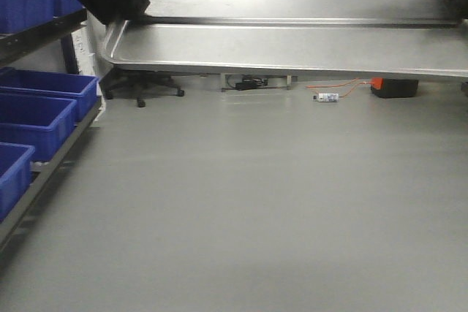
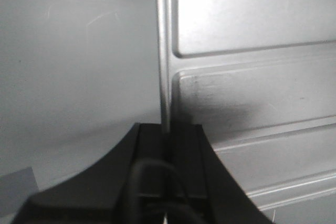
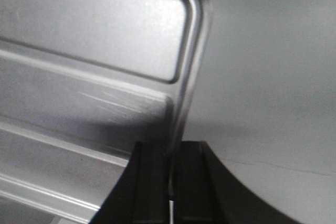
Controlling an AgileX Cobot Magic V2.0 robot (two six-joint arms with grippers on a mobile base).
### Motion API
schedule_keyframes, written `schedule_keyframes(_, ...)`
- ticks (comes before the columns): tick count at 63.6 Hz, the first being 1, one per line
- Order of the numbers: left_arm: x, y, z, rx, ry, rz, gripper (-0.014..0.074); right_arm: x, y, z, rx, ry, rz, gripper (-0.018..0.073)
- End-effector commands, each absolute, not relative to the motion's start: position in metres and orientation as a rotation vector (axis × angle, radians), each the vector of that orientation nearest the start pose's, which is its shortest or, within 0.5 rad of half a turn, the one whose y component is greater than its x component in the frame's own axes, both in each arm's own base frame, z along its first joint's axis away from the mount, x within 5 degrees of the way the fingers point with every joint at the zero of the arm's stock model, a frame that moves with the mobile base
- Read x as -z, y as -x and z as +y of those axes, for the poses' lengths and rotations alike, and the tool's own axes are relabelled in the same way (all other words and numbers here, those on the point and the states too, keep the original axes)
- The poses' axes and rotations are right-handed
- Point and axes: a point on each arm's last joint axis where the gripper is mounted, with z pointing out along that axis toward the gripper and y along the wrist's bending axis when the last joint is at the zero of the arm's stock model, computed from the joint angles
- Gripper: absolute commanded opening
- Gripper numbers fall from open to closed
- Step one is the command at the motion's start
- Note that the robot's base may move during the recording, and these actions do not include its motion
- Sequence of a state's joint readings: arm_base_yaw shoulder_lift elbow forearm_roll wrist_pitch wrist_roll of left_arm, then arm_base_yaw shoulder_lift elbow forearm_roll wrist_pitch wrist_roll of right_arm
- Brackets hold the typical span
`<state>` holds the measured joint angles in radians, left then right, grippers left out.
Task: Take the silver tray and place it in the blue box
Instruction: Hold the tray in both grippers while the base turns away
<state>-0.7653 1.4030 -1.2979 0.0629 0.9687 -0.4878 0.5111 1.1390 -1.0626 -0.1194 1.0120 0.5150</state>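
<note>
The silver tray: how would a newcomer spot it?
Above the grey floor, right of the blue boxes, the silver tray spans the front view's top. The left pincer and right pincer clamp its rims. Unlike the boxes, it is shiny, ridged metal.

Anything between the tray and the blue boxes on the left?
Yes, the left claw. The left claw and right claw clamp the tray by its rims; the blue boxes sit open-topped on the rack at left.
</note>
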Motion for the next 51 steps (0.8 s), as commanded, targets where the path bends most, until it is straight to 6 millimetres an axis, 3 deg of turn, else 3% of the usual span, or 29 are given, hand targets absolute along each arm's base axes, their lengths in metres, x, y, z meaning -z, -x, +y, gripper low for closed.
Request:
schedule_keyframes(1,-0.3668,-0.2120,-0.1875,0.319,-0.421,2.495,-0.0098,-0.3575,-0.1927,0.0864,-0.119,0.085,2.509,0.0057)
schedule_keyframes(51,-0.3669,-0.2121,-0.1876,0.320,-0.420,2.493,-0.0099,-0.3575,-0.1928,0.0864,-0.119,0.085,2.509,0.0057)
